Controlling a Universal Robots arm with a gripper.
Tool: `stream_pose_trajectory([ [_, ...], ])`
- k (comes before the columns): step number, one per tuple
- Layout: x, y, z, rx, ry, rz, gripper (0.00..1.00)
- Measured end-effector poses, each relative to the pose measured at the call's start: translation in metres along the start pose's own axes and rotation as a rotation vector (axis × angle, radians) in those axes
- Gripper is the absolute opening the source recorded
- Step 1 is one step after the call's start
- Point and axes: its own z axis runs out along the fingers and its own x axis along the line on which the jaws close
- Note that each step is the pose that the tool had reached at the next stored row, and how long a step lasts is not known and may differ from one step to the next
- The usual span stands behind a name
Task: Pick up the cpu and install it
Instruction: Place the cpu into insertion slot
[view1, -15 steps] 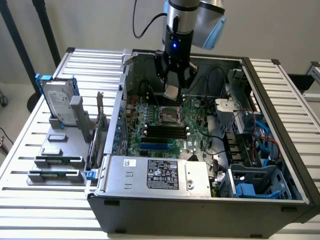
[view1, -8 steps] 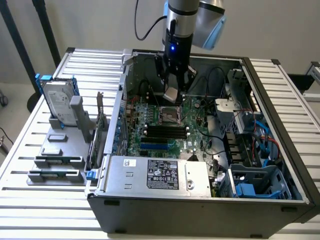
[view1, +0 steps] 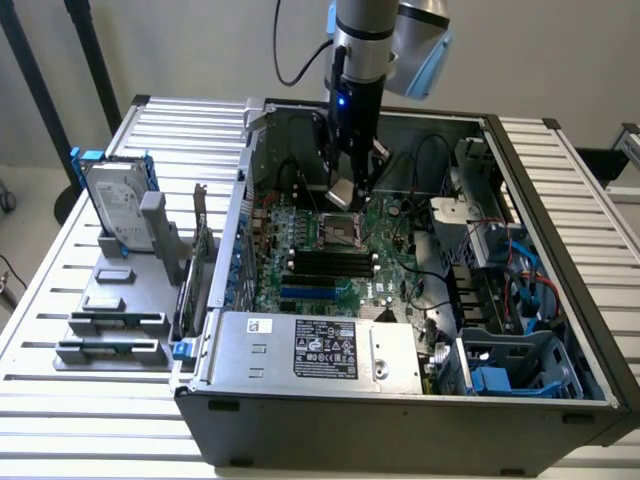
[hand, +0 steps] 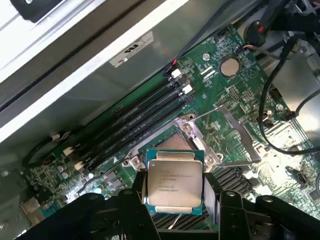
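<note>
Table (view1: 60, 300) — slatted metal, carries everything. Computer case (view1: 400, 440) lies on it with its side open upward. Its walls stand on all sides of the gripper (view1: 345, 192), and the arm reaches down through the open side with free room above.

Power supply (view1: 320, 350) runs along the case edge nearest the exterior camera, well apart from the gripper. Hard drive (view1: 115, 205) with blue bracket stands in a grey holder outside the case, far off toward the exterior view's left.

Motherboard (view1: 330, 270) lies flat on the case floor under the gripper. Memory slots (hand: 135, 125), long and dark, run side by side just beside the socket. Black cables (hand: 280, 125) loop over the board off to one side, apart from the gripper.

Socket (hand: 172, 142) sits directly below the gripper. Its metal load frame (hand: 230, 135) is folded back off it, toward the cables.

Cpu (hand: 174, 181) — silver top, thin green rim. It is clamped between the two black fingers (hand: 135, 200) on opposite edges, with the other two edges free. It hangs just over the socket, not seated; the exterior view shows a gap between them.
</note>
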Motion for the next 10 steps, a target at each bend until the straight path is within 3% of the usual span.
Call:
stream_pose_trajectory([
  [10, -0.0003, -0.0001, 0.0082, -0.005, -0.0022, 0.181, 0.55],
])
